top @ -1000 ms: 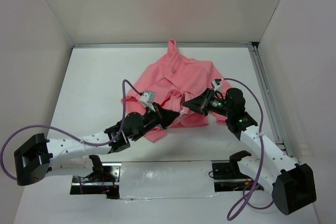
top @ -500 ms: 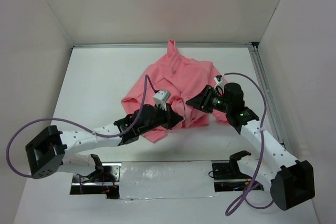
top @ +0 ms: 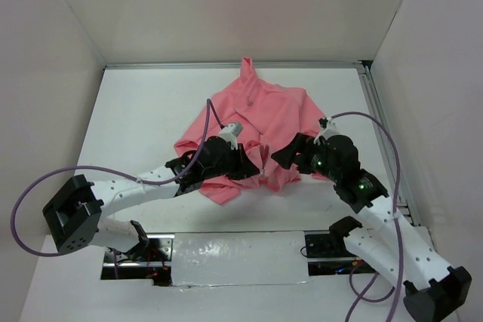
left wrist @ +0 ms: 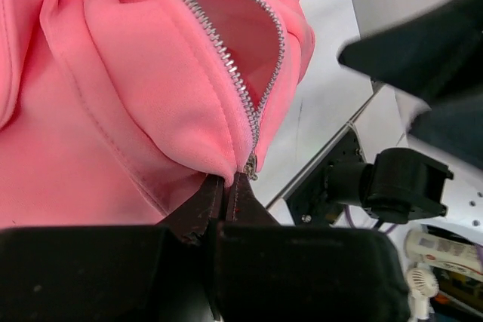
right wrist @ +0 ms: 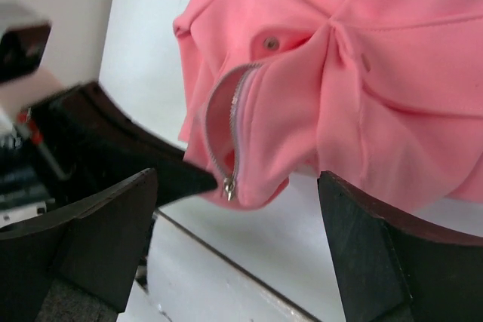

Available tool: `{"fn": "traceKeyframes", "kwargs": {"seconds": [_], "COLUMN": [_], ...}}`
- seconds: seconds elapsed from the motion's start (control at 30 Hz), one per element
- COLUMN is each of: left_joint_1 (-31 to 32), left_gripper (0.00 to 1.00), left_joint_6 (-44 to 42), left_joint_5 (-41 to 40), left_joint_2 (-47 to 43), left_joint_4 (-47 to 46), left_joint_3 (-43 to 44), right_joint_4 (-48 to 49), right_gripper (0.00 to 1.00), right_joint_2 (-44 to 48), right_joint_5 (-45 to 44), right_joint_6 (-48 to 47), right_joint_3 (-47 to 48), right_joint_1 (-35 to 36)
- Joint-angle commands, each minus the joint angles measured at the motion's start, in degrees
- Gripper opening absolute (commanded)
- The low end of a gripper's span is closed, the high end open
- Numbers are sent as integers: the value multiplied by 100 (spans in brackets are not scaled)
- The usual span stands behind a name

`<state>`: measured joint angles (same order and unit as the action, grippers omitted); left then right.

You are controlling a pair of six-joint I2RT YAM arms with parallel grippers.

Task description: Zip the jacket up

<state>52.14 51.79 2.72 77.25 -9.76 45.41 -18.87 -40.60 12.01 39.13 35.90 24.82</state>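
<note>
The salmon-pink jacket [top: 266, 109] lies bunched on the white table, hood toward the back wall. My left gripper [top: 254, 168] is shut on its bottom hem, right beside the lower end of the zipper [left wrist: 243, 88]; the hem is lifted into a fold and the metal slider [left wrist: 250, 165] hangs by the fingertips. The zipper stands open in a loop above it. My right gripper [top: 281, 154] is open and holds nothing. In the right wrist view the slider [right wrist: 228, 186] and jacket [right wrist: 355, 73] lie ahead of the wide-spread fingers [right wrist: 98, 239].
A silver taped strip [top: 226, 258] runs along the table's near edge between the arm bases. A metal rail [top: 383, 137] borders the right side. White walls close in the table on three sides. A purple cable [top: 213, 115] loops over the jacket.
My right gripper has opened, let go of the jacket's hem and drawn back a little. The left arm has moved down, still shut on the hem.
</note>
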Motion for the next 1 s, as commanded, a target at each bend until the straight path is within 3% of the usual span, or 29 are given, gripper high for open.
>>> {"fn": "traceKeyframes", "kwargs": {"seconds": [0.0, 0.2, 0.33, 0.47, 0.53, 0.8, 0.97], "left_joint_1": [-37, -37, -28, -28, -29, -11, -2], "left_gripper": [0, 0, 0, 0, 0, 0, 0], "left_joint_6": [270, 542, 595, 648, 657, 701, 762], "left_joint_5": [106, 106, 106, 167, 194, 264, 246], "left_joint_2": [-88, -211, -272, -333, -360, -465, -466], "left_joint_4": [220, 334, 361, 308, 273, 220, 203], "left_joint_3": [302, 328, 328, 258, 240, 170, 170], "right_joint_4": [-758, -232, 67, 261, 437, 859, 1184], "right_gripper": [92, 85, 84, 66, 59, 54, 54], "right_joint_2": [350, 509, 72, -273, -387, -756, -1072], "right_joint_5": [-752, -945, -2007, -3710, -4073, -5048, -5015], "right_joint_6": [-275, 67, 401, 998, 1200, 1492, 1175], "right_joint_3": [31, -539, -611, -567, -593, -628, -540], "right_joint_1": [496, 1823, 2763, 3519, 3600, 3890, 3986]}}
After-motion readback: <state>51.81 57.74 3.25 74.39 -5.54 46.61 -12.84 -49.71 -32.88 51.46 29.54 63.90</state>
